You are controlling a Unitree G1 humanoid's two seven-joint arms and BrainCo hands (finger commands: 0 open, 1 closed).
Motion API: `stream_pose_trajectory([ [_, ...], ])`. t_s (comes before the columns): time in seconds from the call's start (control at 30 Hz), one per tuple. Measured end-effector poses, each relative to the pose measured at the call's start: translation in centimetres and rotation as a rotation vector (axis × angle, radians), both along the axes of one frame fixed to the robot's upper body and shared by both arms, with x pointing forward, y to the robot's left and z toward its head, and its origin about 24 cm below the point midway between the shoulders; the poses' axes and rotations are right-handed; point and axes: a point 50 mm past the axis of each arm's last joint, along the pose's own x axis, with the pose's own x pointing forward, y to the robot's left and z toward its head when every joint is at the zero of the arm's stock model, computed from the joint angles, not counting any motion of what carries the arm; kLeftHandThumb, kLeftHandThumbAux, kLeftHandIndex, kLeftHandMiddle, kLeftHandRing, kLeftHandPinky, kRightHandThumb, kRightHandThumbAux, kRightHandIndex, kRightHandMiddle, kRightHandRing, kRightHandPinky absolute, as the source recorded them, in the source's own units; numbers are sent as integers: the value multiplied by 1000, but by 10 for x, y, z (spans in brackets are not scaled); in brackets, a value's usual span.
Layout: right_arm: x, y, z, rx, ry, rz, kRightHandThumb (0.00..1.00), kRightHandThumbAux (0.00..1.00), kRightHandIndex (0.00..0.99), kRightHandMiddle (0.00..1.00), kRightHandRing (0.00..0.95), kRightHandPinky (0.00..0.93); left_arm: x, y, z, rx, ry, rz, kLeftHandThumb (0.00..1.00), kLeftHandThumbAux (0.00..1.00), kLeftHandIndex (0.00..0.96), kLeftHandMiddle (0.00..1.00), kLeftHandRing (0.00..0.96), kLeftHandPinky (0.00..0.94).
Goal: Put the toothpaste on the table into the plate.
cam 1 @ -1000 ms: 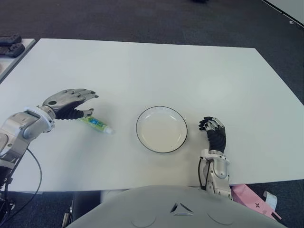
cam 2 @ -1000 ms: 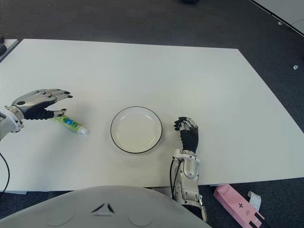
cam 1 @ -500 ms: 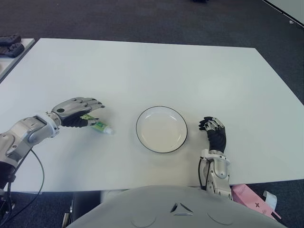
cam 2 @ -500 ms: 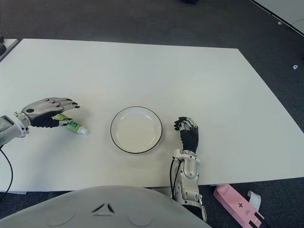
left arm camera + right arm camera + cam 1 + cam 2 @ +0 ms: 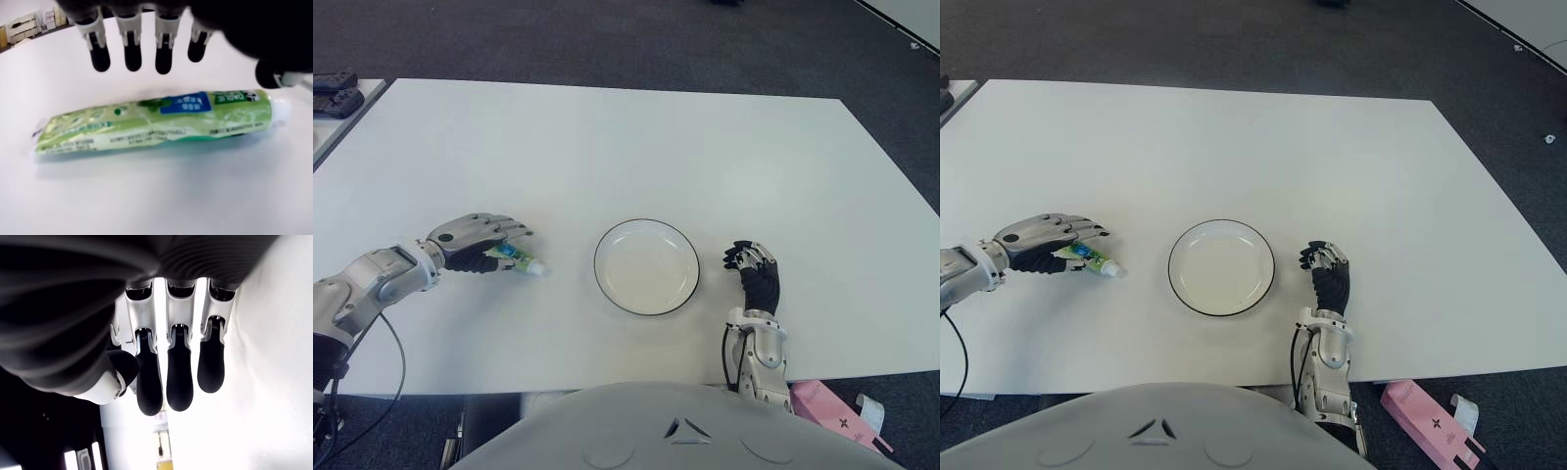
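Hovering left hand (image 5: 478,240), open, over toothpaste (image 5: 151,120)

the toothpaste (image 5: 151,122) tube's blue and green label print seems unreadable.

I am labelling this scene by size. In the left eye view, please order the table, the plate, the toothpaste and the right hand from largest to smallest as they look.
1. table
2. plate
3. right hand
4. toothpaste, partly covered by the left hand, so its full length is hidden here.
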Motion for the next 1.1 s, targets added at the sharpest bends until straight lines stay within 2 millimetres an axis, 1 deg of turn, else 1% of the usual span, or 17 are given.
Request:
stream_pose_trajectory([
  [0.33, 0, 0, 0, 0, 2, 0, 706, 723, 431, 567, 551, 536, -2, -2, -3, 27, 15, -35, 493, 76, 0, 124, 120, 155],
  [0.7, 0, 0, 0, 0, 2, 0, 706, 724, 430, 567, 551, 541, -5, -4, -6, 59, 31, -70, 495, 62, 0, 124, 113, 124],
  [0.83, 0, 0, 0, 0, 2, 0, 706, 723, 430, 567, 552, 542, -6, -5, -6, 57, 36, -83, 499, 68, 0, 131, 118, 136],
  [1.1, 0, 0, 0, 1, 2, 0, 706, 723, 431, 568, 552, 541, -6, -6, -7, 57, 40, -93, 509, 81, 0, 136, 119, 119],
])
